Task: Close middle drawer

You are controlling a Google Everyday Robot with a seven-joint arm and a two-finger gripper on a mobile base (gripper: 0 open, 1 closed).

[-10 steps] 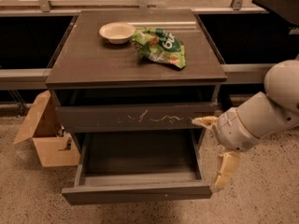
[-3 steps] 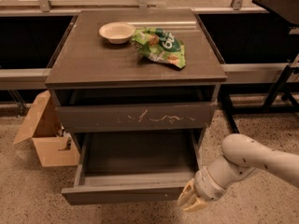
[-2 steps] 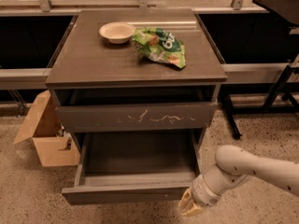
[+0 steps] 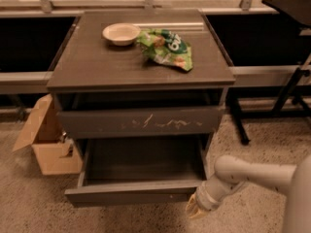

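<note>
**Camera view: gripper low at the right end of the pulled-out middle drawer**

The middle drawer (image 4: 131,194) stands pulled well out from the dark cabinet (image 4: 87,67). Its plain front faces the camera near the floor, and its bare inside is open to view. Above it sits the upper drawer (image 4: 141,121), its front marked with pale scratches; it juts out only a little.

The gripper (image 4: 195,209) hangs low on the right, just beside the right end of the middle drawer's front and close to the speckled floor (image 4: 252,178). The pale arm (image 4: 248,174) reaches in from the lower right edge. Whether the gripper is parted or closed cannot be told, nor whether it touches the drawer front.

On the cabinet top rest a small cream bowl (image 4: 120,33) and, just to its right, a crumpled green snack bag (image 4: 167,47). An open cardboard box (image 4: 46,140) sits on the floor against the cabinet's left side.
</note>
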